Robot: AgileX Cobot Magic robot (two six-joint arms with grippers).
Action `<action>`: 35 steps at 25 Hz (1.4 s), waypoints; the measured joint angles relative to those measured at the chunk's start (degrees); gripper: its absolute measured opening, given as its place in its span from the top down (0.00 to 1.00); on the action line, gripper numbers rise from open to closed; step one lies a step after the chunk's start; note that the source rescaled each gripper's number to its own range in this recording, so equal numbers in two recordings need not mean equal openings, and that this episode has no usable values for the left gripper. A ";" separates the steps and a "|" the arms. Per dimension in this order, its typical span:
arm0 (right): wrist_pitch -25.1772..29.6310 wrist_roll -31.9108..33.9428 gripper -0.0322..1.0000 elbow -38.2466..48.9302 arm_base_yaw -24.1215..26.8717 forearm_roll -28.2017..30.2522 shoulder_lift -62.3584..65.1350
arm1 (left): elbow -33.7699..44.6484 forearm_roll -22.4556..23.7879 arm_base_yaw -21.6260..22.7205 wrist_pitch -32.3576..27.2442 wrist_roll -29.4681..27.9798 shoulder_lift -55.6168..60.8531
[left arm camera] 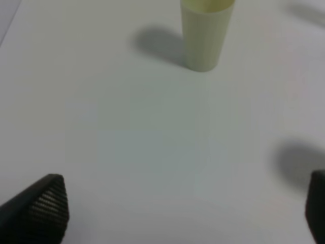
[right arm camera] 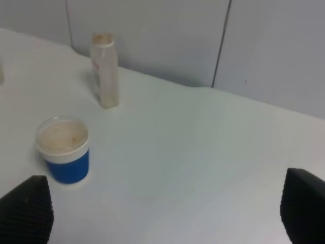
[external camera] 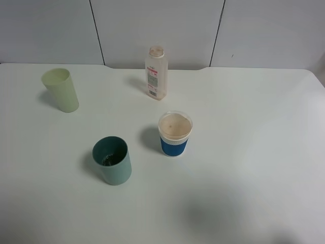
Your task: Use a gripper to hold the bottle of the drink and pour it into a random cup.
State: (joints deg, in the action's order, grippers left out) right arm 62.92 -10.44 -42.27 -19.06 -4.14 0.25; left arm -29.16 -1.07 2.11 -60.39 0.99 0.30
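The bottle of the drink point(external camera: 156, 73) stands upright at the back middle of the table, uncapped, with a pink-and-white label; the right wrist view shows the bottle point(right arm camera: 104, 71) far ahead of the fingers. The teal-green cup point(external camera: 112, 160) stands upright toward the front left, dark inside. Neither arm shows in the exterior high view. My left gripper point(left arm camera: 183, 208) is open over bare table, nothing between its fingertips point(left arm camera: 48, 203). My right gripper point(right arm camera: 165, 206) is open too, and its fingertips point(right arm camera: 28, 208) hold nothing.
A white cup with a blue band point(external camera: 175, 133) holds pale brownish liquid in the middle of the table and shows in the right wrist view as well point(right arm camera: 63, 150). A pale yellow-green tumbler point(external camera: 61, 90) stands at the back left point(left arm camera: 205, 33). A grey panelled wall point(external camera: 162, 30) backs the table.
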 joint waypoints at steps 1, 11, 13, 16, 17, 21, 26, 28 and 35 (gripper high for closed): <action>0.07 0.00 0.02 0.97 0.00 -0.53 -0.01 | 0.00 0.00 0.00 0.00 0.00 0.00; 0.49 0.05 0.02 8.29 0.00 -2.06 -0.01 | 0.00 0.00 0.00 0.00 0.00 0.00; 0.54 0.05 0.02 10.00 0.00 -2.06 -0.01 | 0.00 0.00 0.00 0.00 0.00 0.00; 0.06 0.05 0.02 12.38 0.00 -2.06 -0.01 | 0.00 0.00 0.00 0.00 0.00 0.00; -0.42 0.05 0.02 12.89 0.00 -2.06 -0.01 | 0.00 0.00 0.00 0.00 0.00 0.00; -1.37 0.11 0.02 13.28 0.00 -2.06 -0.01 | 0.00 0.00 0.00 0.00 0.00 0.00; -1.50 0.11 0.02 13.28 0.00 -2.06 -0.01 | 0.00 0.00 0.00 0.00 0.00 0.00; -1.50 0.11 0.02 13.28 0.00 -2.06 -0.01 | 0.00 0.00 0.00 0.00 0.00 0.00; -1.50 0.11 0.02 13.28 0.00 -2.06 -0.01 | 0.00 0.00 0.00 0.00 0.00 0.00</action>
State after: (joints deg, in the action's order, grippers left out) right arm 61.42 -10.33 -28.99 -19.06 -6.19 0.24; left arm -29.16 -1.07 2.11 -60.39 0.99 0.30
